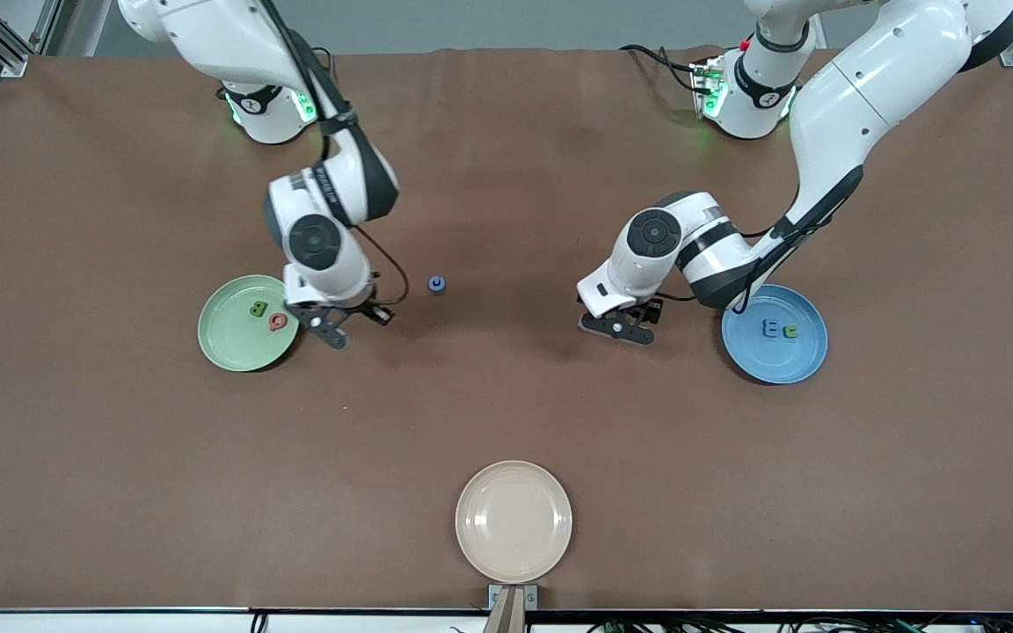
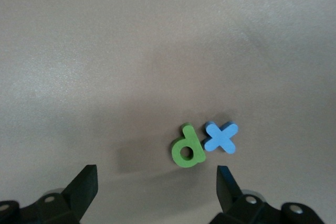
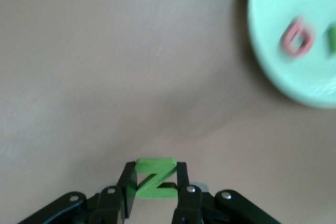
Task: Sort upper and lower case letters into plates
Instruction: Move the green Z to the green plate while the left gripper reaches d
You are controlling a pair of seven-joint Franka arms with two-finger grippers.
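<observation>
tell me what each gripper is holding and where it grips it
The right gripper pinches a green Z by its two side edges. The left gripper is open and holds nothing.

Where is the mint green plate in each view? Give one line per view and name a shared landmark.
Front view: the mint green plate lies toward the right arm's end of the table, beside the right gripper, which grips a green Z.
Left wrist view: not in it; only a green d and a blue x show.
Right wrist view: its rim fills one corner.
Shared landmark: the red letter lying in the plate, also seen at.
</observation>
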